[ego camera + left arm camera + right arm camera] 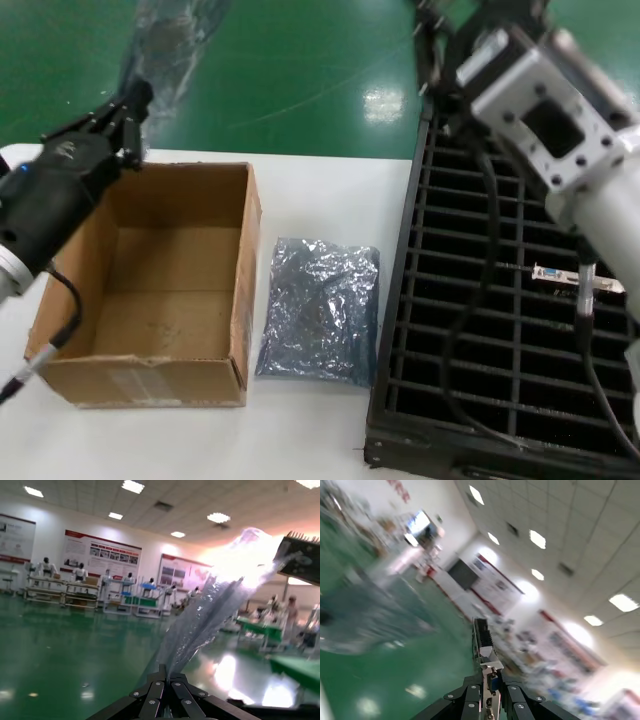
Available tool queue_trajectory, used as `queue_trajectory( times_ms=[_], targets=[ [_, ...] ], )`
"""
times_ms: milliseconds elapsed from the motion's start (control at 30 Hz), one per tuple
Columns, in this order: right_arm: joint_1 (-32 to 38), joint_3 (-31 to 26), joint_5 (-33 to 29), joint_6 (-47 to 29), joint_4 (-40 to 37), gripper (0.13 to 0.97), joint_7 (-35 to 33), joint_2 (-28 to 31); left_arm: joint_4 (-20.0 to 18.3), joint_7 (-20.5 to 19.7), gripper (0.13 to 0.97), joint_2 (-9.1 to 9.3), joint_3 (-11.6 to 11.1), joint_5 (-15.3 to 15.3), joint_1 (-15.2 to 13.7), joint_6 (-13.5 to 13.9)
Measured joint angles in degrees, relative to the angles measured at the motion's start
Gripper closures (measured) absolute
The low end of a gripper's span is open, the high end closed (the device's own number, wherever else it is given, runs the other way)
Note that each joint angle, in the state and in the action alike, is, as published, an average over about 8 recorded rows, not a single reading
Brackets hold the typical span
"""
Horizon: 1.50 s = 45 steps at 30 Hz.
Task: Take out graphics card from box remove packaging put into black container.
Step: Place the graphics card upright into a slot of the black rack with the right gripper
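In the head view my left gripper (133, 103) is raised beyond the far left corner of the box (245, 250), which is brown cardboard, open and shows a bare floor. It is shut on the packaging (168, 40), a translucent bag that streams away from the jaws (167, 672) in the left wrist view as a shiny sheet (215, 605). My right gripper (432, 45) is up over the far end of the black container (400, 330). It is shut on the graphics card (483, 639) by its silver bracket, out of the bag. The card's edge (302, 557) also shows in the left wrist view.
A second crinkled grey-blue bag (320, 308) lies flat on the white table between the box and the container. Another card with a silver bracket (575, 280) rests in the container's slotted rows. The right arm's cables (470, 330) hang over the container.
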Motion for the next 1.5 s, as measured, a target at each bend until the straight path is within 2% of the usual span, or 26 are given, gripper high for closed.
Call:
queue_trajectory(
  times_ms=[167,367,567,700,867,1200,1500],
  targets=[
    [1.1,3.7,0.1,12.4,-0.9,0.909,-11.6,-5.8,2.3,2.0,0.958,4.02,-1.3,-3.9,0.0,2.7],
    [-1.7,14.1,0.1,26.6,-7.1,0.909,-25.8,-18.4,6.3,4.0,0.958,7.39,-2.6,-7.6,-0.4,6.0],
    [-3.2,25.3,0.1,38.9,-16.5,0.909,-41.2,-32.4,11.0,5.4,0.958,9.32,-3.8,-10.4,-1.3,8.8],
    [-3.8,30.5,0.1,42.8,-21.6,0.909,-51.6,-37.9,13.8,6.3,0.958,9.88,-4.5,-11.7,-1.8,10.4],
    [-4.9,33.9,0.1,44.4,-25.0,0.909,-64.2,-40.2,16.9,7.4,0.958,10.08,-5.2,-12.8,-2.6,12.2],
    [-7.0,36.8,0.1,44.9,-27.9,0.909,-89.3,-41.0,22.3,9.1,0.958,10.16,-5.8,-14.1,-3.7,15.4],
    [-5.2,38.8,0.1,44.9,-28.7,0.909,-100.1,-41.1,25.7,10.4,0.958,10.67,-6.0,-14.8,-4.3,17.7]
  ],
)
